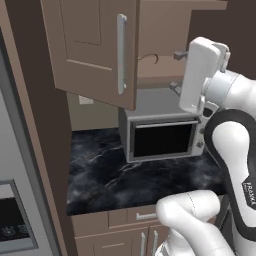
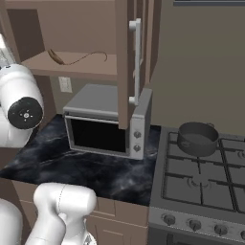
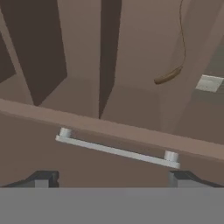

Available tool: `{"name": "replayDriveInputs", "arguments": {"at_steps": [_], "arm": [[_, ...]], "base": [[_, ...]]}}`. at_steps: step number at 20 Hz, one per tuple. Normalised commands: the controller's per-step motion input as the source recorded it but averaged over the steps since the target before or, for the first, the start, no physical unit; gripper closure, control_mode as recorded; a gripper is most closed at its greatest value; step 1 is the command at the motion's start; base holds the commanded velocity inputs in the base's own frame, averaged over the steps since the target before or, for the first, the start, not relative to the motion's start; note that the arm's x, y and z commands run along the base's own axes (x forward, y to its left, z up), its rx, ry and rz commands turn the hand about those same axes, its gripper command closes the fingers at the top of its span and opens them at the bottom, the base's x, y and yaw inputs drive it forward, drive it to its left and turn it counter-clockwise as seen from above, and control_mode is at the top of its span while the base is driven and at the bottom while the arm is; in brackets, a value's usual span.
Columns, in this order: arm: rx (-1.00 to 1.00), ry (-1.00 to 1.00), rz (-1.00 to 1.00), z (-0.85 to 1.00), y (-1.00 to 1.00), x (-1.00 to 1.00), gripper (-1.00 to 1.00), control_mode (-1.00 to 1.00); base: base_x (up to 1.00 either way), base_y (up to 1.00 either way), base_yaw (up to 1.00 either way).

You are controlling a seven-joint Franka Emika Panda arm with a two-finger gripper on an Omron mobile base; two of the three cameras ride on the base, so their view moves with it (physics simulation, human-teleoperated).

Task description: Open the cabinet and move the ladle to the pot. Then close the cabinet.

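Note:
The brown wall cabinet stands open. Its left door has swung out with its long silver handle, and its right door shows edge-on. The small brown ladle lies on the cabinet shelf, its thin curved handle trailing right; the same ladle sits deep inside in the hand view. My gripper is open at the cabinet front, with a door's bar handle just ahead of its fingertips and untouched. The hand points sideways at the left door. The dark pot rests on the stove's back burner.
A grey microwave stands on the black marble counter under the cabinet. The gas stove is to the right. A tall appliance flanks the counter's left. Low cabinet doors and drawers run below the counter.

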Motion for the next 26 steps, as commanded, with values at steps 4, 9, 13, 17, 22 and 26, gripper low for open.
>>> {"name": "replayDriveInputs", "arguments": {"at_steps": [4,9,13,17,22,26], "arm": [[0.09,0.08,0.06,0.02,-0.05,0.07,-1.0,-1.0],[0.11,0.03,0.14,0.03,-0.07,-0.01,-1.0,-1.0],[0.01,0.01,0.11,0.0,0.0,0.06,-1.0,-1.0],[0.0,0.0,0.08,0.0,0.07,0.25,-1.0,-1.0],[-0.01,0.01,0.05,0.0,0.09,0.33,-1.0,-1.0],[0.0,0.01,0.0,0.0,0.14,0.37,-1.0,-1.0]], "base": [[0.0,0.0,0.0],[0.0,0.0,0.0],[0.0,0.0,0.0],[0.0,0.0,0.0],[0.0,0.0,0.0],[0.0,0.0,0.0]]}}
